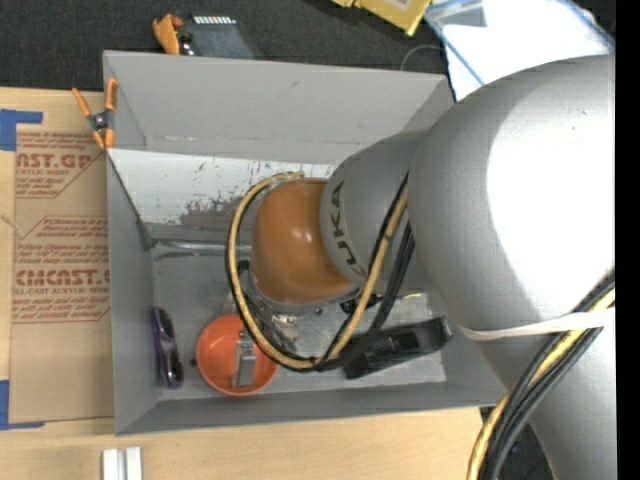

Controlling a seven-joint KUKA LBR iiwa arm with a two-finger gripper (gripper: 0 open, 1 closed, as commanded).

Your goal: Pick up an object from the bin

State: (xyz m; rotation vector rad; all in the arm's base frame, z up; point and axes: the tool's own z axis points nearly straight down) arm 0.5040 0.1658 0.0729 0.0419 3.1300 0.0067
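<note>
In the camera view, you see the arm reaching in from the right and covering much of the grey bin, with its orange cover hanging over the middle of the bin floor and a loop of cables curving round that cover. Below the cover, the pincer comes down toward the near left part of the bin, and its grey metal tip shows right over a round orange bowl that lies near the front wall. The tip overlaps the bowl's right half, but you cannot tell whether it touches the bowl, nor whether the pincer is spread or pressed together, since the cover and the cables hide most of it. Just left of the bowl, a slim purple thing lies along the left wall, apart from the pincer. To the right, under the arm, a long black piece lies slanted near the front wall; you cannot tell whether it is loose or belongs to the arm.
</note>
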